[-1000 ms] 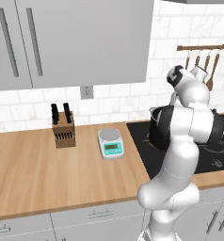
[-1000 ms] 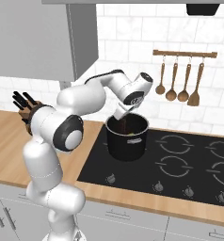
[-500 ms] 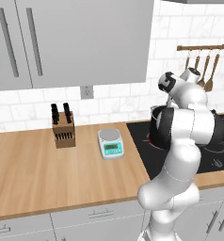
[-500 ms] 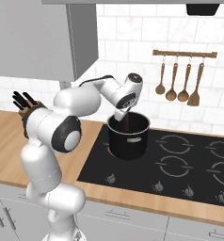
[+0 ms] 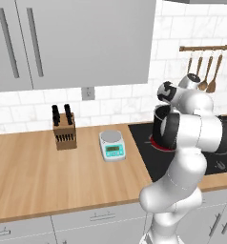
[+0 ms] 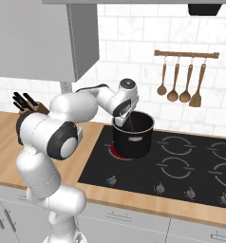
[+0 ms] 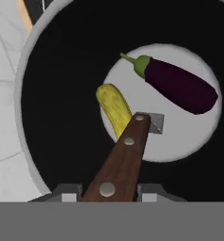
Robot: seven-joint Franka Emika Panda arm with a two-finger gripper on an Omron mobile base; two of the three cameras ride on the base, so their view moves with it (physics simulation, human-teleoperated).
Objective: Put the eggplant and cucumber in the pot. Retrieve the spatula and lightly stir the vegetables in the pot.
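In the hand view I look down into the black pot [image 7: 52, 94]. A purple eggplant [image 7: 180, 84] and a stubby yellow-green cucumber [image 7: 113, 107] lie on its pale bottom. My gripper [image 7: 107, 192] is shut on the brown handle of the spatula [image 7: 125, 160], whose grey blade reaches down beside the cucumber's near end. From the right base view the pot [image 6: 133, 137] stands on the hob's left rear burner, with my gripper [image 6: 127, 119] dipping into its mouth. The left base view has the pot [image 5: 159, 126] partly hidden behind my arm.
Wooden spoons and a turner hang on a wall rail [image 6: 181, 85] behind the hob [image 6: 181, 163]. A knife block [image 5: 64, 128] and a small scale [image 5: 112, 145] stand on the wooden counter to the left. Wall cabinets hang above the counter.
My hand has shifted a little to the left and lower over the pot, carrying the spatula with it. The pot has shifted a little to the right.
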